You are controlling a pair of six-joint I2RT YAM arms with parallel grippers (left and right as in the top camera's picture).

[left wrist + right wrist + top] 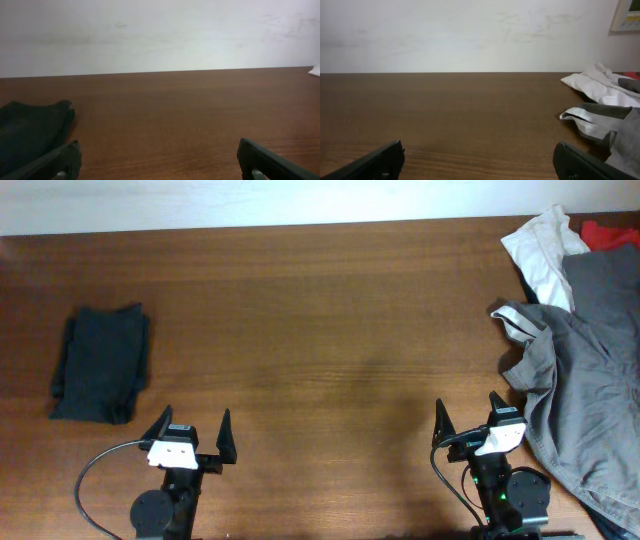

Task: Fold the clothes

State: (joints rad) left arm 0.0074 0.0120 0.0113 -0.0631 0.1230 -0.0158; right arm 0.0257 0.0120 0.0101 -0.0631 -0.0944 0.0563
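Shows the black T-shirt folded near the left edge of the table, ahead of the left claw, spread wide, holding nothing. Finds the right claw spread too, near a grey garment heaped at the right edge, open wood between.

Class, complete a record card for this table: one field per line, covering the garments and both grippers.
table: brown wood
black T-shirt: folded bundle, left side, touched by neither gripper
grey garment: crumpled, right edge
white garment: crumpled, far right corner
red cloth: only a bit shows, far right
left gripper: open, empty
right gripper: open, empty, beside grey garment
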